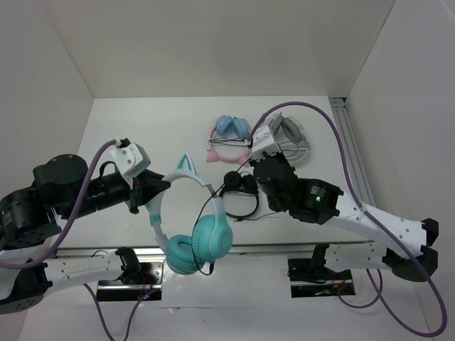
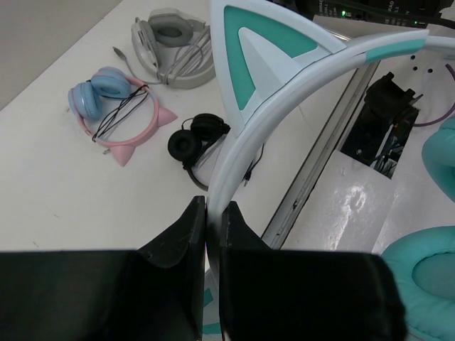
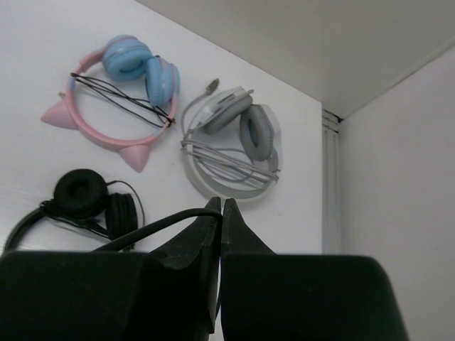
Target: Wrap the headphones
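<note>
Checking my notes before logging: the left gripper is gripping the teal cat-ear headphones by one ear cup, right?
Not quite. The left gripper is gripping the teal cat-ear headphones by the band, just below a cat ear, not by an ear cup. The left wrist view shows it.

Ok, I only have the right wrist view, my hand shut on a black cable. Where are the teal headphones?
Observer: Top view: the left hand holds the teal headphones by the band, up in the air.
Operator: Does my cable lead to them?
Observer: It seems so: the thin black cable runs from an ear cup up toward the right hand.
</note>
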Available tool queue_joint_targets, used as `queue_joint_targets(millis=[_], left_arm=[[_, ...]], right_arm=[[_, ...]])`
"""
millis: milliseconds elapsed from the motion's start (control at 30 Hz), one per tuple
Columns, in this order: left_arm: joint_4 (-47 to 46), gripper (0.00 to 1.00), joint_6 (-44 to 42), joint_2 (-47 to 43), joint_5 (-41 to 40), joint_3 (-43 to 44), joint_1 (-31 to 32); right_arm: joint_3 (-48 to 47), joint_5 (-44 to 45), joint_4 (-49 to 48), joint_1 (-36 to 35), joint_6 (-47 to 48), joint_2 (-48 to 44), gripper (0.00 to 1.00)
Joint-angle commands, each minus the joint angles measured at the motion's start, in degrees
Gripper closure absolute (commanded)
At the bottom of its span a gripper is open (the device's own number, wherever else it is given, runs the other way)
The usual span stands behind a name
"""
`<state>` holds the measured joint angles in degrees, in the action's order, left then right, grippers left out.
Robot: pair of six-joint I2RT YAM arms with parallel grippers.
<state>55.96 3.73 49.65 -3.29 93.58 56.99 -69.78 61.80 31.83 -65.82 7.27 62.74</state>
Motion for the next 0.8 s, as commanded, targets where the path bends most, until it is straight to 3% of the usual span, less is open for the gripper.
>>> queue_joint_targets(millis=[0,300,467,600,767], left_arm=[[-4.5,1.0,4.3,-0.4,3.1,3.4,0.1],[-14.6,1.0,12.0,-2.7,9.9,3.2,0.1],[-22.4,1.0,15.7,-3.3,9.8,0.5,0.1],[-27.3,1.0,19.6,-3.9,1.4,-3.6,0.1],[-32.3,1.0,26.4,-5.8,-6.4,-10.2,0.1]], right_arm=[[-0.2,-3.1,-4.8,1.6,-2.5,0.1,1.0],[4.3,-14.7,-10.0,7.9,-4.9,1.5,1.0],[9.6,-25.0,-20.0,9.8,-4.9,-2.8,1.0],[15.3,-37.8,-27.7,11.1,-4.9,-6.7,0.97],[20.3,-47.1,-34.5,11.2,-6.1,-6.8,0.98]])
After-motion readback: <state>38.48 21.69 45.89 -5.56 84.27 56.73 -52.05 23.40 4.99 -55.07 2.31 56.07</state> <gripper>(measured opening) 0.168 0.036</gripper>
